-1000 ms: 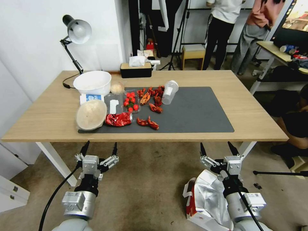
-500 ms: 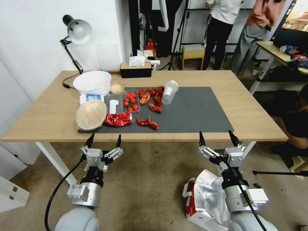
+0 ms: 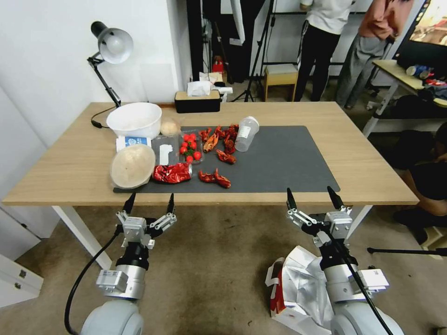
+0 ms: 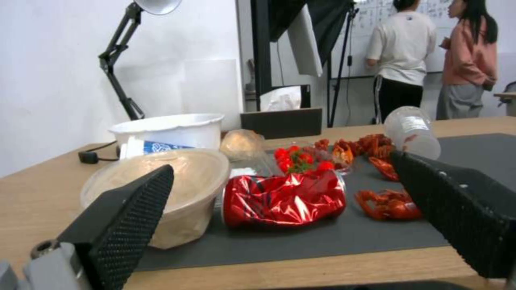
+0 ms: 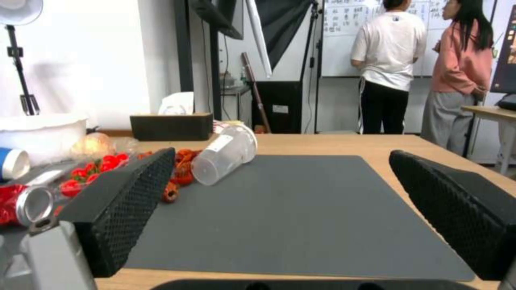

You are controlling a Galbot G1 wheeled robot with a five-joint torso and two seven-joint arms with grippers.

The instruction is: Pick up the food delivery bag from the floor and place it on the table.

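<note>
Fingers of both the left gripper [image 3: 149, 203] and right gripper [image 3: 311, 198] spread wide, empty, near the light-wood surface [image 3: 372, 172] edge. Boxy white-and-red paper delivery bag [image 3: 298, 291] sits on the floor beneath the right arm; its crumpled paper could slip or tear when gripped.

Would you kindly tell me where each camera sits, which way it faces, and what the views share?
Head view: high on the robot, looking down at the table, the left gripper, the right gripper and the food delivery bag on the floor.
Left wrist view: at table height, between open fingers, facing a crushed red can.
Right wrist view: between open fingers, facing the grey mat.
Shared: the tipped plastic cup.
</note>
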